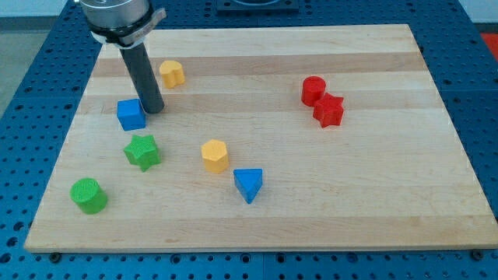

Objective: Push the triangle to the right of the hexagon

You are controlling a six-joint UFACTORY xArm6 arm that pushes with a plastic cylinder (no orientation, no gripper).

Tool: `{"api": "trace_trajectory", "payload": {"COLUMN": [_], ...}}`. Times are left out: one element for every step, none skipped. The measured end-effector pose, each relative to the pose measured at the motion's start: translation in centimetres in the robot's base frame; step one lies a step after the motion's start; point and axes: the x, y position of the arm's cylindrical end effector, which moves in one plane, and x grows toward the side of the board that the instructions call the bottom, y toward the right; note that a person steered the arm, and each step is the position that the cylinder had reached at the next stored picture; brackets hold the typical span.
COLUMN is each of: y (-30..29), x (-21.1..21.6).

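Observation:
The blue triangle point(248, 184) lies on the wooden board just below and to the right of the yellow hexagon point(215, 155), almost touching it. My tip point(153, 109) is at the view's upper left, right beside the blue cube point(131, 114), on its right side. The tip is far to the left of and above the triangle and the hexagon.
A yellow block point(172, 73) lies above and right of the tip. A green star point(142, 152) and a green cylinder point(89, 194) are at the left. A red cylinder point(313, 89) touches a red star point(329, 110) at the right. The board's edge point(249, 247) runs along the bottom.

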Motion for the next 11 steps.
{"api": "trace_trajectory", "payload": {"y": [0.5, -6.2, -7.4, -5.4, 4.2, 10.8, 15.6, 15.5, 15.5, 20.2, 18.5], "x": [2.7, 4.8, 1.9, 1.5, 0.3, 3.4, 8.8, 13.0, 13.0, 14.5, 18.7]}}
